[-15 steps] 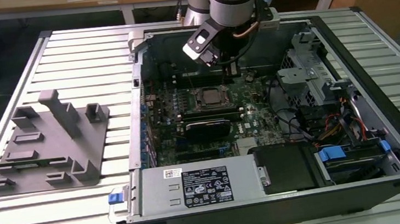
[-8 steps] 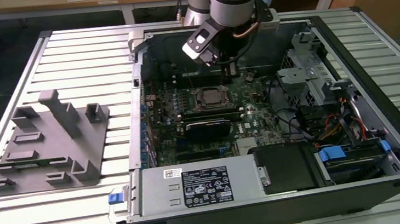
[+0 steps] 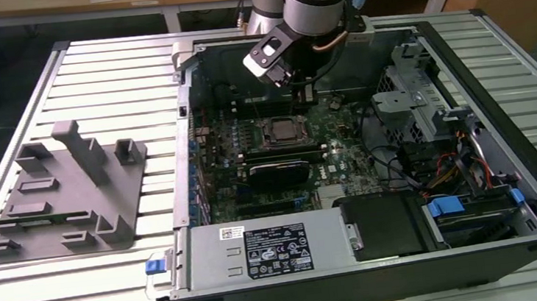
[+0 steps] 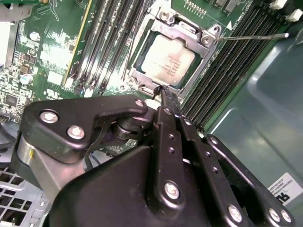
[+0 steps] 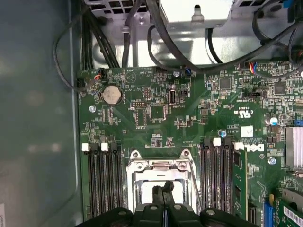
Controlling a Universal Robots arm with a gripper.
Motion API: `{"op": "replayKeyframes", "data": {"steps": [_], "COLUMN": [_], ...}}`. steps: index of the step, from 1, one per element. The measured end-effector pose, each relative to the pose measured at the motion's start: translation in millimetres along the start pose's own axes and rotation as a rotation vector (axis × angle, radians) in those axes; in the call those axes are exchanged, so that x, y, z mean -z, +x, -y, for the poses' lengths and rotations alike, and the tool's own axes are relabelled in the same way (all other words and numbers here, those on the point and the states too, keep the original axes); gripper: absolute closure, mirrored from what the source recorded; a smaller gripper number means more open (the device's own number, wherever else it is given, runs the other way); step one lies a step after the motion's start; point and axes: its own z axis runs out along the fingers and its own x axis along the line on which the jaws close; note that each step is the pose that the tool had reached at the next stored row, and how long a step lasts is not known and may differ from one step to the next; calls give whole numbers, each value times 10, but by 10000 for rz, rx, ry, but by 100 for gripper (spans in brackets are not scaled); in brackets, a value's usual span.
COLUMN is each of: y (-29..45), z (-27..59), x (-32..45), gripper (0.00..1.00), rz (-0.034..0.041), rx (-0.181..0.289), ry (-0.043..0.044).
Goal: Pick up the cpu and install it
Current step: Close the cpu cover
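The cpu, a flat silvery square chip, lies inside the metal-framed socket on the green motherboard. In the exterior view the cpu sits in the middle of the open computer case. My gripper hangs just above the chip's edge. Its two black fingers are pressed together with nothing between them. In the first wrist view my gripper covers the middle of the socket. A thin metal lever sticks out from the socket's side.
Memory slots flank the socket on both sides. A grey fixture stands on the slatted table at the exterior view's left. The power supply, a drive cage and cables crowd the case.
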Motion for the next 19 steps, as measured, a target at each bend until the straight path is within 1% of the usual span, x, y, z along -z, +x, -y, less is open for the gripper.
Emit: {"op": "replayKeyframes", "data": {"steps": [2,8,11,13,19], "y": [0,-5,-9,-10,-11], "z": [9,83,119,138,139], "x": [-1,-7,-15,-18,-19], "gripper": [89,89,89,89,89], "rz": [-8,-27,-30,-29,-29], "rx": [1,10,15,15,33], "ry": [-14,-193,-259,-281,-283]}}
